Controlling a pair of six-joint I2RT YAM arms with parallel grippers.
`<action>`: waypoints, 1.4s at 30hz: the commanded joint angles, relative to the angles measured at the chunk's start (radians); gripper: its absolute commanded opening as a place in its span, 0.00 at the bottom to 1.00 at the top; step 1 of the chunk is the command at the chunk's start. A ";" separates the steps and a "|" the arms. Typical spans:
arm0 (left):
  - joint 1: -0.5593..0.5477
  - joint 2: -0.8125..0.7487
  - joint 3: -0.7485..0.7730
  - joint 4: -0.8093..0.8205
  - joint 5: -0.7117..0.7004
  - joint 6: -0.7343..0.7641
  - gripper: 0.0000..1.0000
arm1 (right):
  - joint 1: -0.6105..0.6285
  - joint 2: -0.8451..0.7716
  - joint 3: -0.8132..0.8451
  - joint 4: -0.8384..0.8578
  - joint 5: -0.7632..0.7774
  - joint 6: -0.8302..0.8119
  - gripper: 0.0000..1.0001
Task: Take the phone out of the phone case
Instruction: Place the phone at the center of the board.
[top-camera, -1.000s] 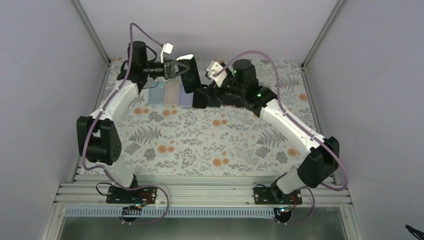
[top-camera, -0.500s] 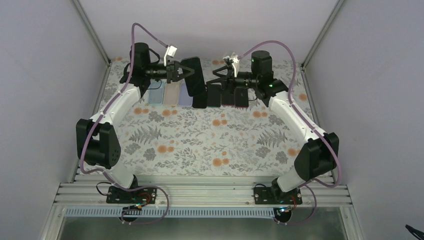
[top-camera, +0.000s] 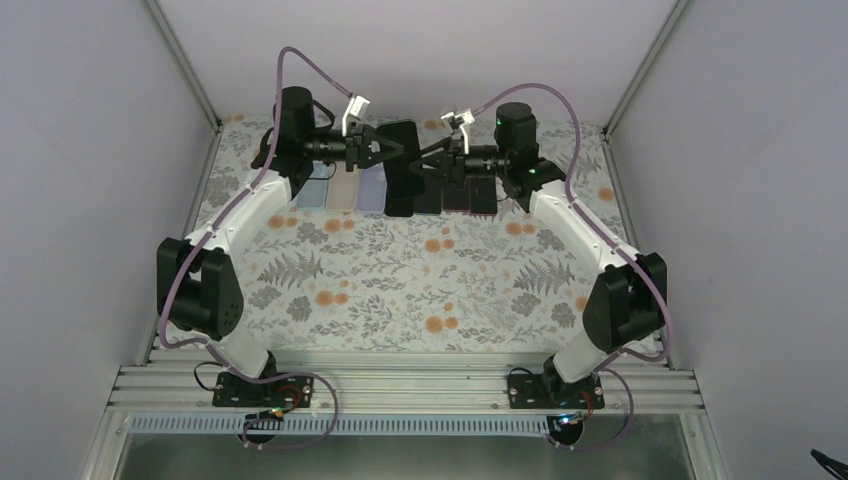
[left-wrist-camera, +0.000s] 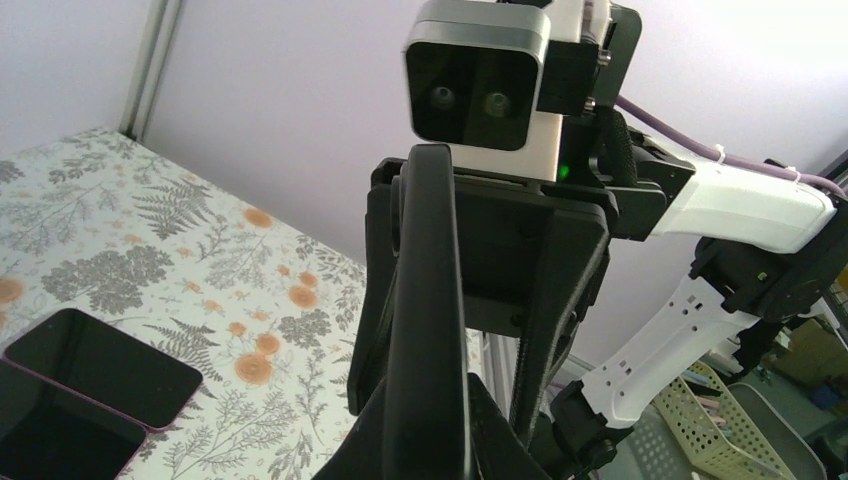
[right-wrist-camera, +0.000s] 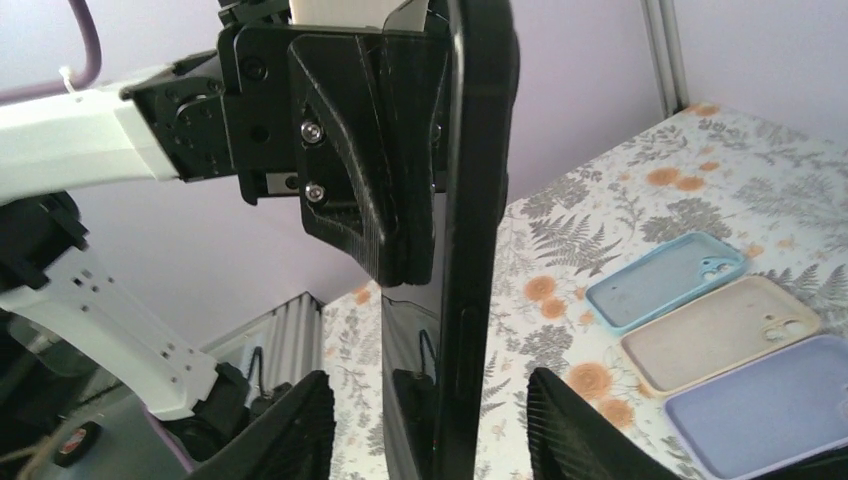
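Top view: logged one cased phone (top-camera: 402, 150) aloft near the far end of the table (top-camera: 400, 290), pinched in the left gripper (top-camera: 390, 152); right gripper (top-camera: 432, 163) facing it from the other side, jaws spread. Counted three empty cases (top-camera: 343, 189) in a row (blue, beige, lavender) under the left wrist, and apparently four dark handsets (top-camera: 482, 192) lying flat beside them, partly masked by the arms, so count not firm. Left wrist view: cased phone (left-wrist-camera: 428, 260) seen edge-on, clamped at its upper end by the left gripper (left-wrist-camera: 425, 435); right gripper (left-wrist-camera: 468, 300) straddling it, not touching as far as can be told. Counted two dark handsets (left-wrist-camera: 100, 368) on the mat here. Right wrist view: cased phone (right-wrist-camera: 470, 230) upright between the right gripper's fingers (right-wrist-camera: 290, 420), clear gaps either side; left gripper (right-wrist-camera: 400, 150) closed on its upper part. Three empty cases (right-wrist-camera: 720, 332) confirmed. Judged: light, rigid, glossy and likely slippery, glass face fragile; case rim probably springy. Best to grip the long edges near the free end and peel at a corner lip, not to press the screen.
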 joint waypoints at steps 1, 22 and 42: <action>-0.009 -0.031 0.038 0.072 0.025 0.002 0.02 | 0.005 0.013 0.007 0.049 -0.057 0.048 0.41; -0.017 -0.036 0.085 -0.121 -0.094 0.138 1.00 | -0.092 -0.044 0.002 -0.045 -0.041 -0.024 0.04; -0.017 -0.003 0.114 -0.220 -0.188 0.218 1.00 | -0.537 0.105 0.010 -0.539 0.147 -0.347 0.04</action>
